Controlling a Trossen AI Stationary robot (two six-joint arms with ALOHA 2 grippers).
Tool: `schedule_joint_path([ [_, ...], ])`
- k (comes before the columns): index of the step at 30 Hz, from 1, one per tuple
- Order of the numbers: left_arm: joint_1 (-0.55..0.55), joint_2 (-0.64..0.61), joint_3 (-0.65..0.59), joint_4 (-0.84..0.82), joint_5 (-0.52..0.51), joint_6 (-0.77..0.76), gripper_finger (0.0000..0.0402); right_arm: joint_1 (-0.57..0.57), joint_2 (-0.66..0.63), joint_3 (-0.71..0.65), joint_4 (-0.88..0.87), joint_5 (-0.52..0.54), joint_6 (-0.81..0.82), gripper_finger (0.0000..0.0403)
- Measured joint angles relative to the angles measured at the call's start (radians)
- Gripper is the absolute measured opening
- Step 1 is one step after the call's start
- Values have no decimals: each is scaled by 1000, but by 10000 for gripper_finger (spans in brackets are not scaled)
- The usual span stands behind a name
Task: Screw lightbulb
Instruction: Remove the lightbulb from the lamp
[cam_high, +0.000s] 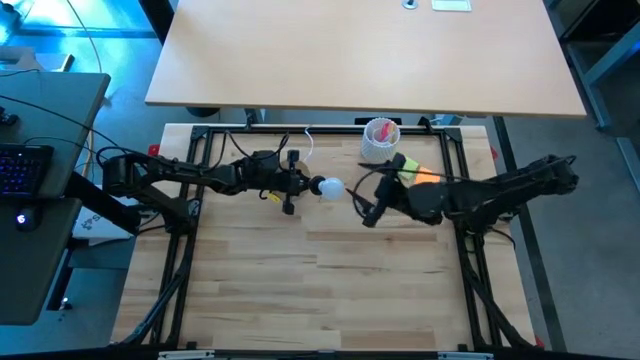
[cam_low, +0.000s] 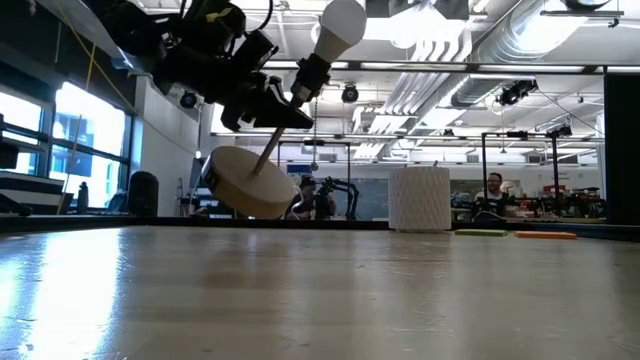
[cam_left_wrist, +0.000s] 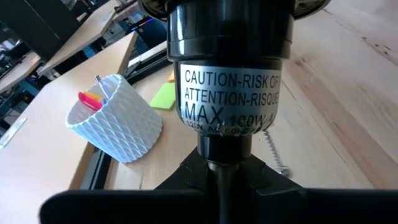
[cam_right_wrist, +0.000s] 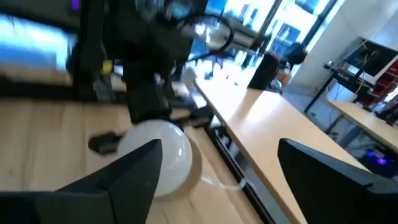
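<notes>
Holding the black socket (cam_low: 262, 92) up near the bench's back edge, the left pincer (cam_high: 290, 185) grips it tight, with the lightbulb (cam_high: 328, 187) in its end. The right pincer (cam_high: 366, 205) moves, open, just beside. Next, I think, it must close on the bulb and turn it.

The left gripper (cam_high: 290, 190) is held raised and closed, its wrist tilted. The right gripper (cam_high: 366, 205) is moving opposite, near it, fingers (cam_right_wrist: 134, 171) spread apart.
</notes>
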Motion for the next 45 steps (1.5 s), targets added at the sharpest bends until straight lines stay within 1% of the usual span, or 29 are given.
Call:
schedule_joint_path([
  [3,-1,0,0,6,1,0,21,-16,51,134,-206,-4,26,331],
  [5,-1,0,0,4,1,-11,21,-22,88,204,-300,-14,58,341],
  [6,-1,0,0,2,1,-17,21,-28,106,235,-349,-36,82,345],
  [9,0,0,0,5,1,-22,21,-35,155,299,-437,-88,146,348],
  [12,0,0,0,3,1,-23,21,-30,182,335,-485,-61,188,349],
  [17,-2,0,0,2,1,-25,21,-19,178,336,-506,-57,239,349],
  [22,-4,0,0,2,1,-24,21,-35,188,336,-520,-158,324,349],
  [25,-7,0,0,2,1,-24,21,-47,212,335,-521,-165,354,349],
  [31,-7,0,0,-10,1,-24,21,-73,252,334,-486,-180,354,349],
  [39,-6,0,0,-16,-3,-18,21,-110,256,334,-445,-192,353,347],
  [45,-6,0,0,-25,-1,-18,21,-155,256,334,-444,-323,363,334],
])
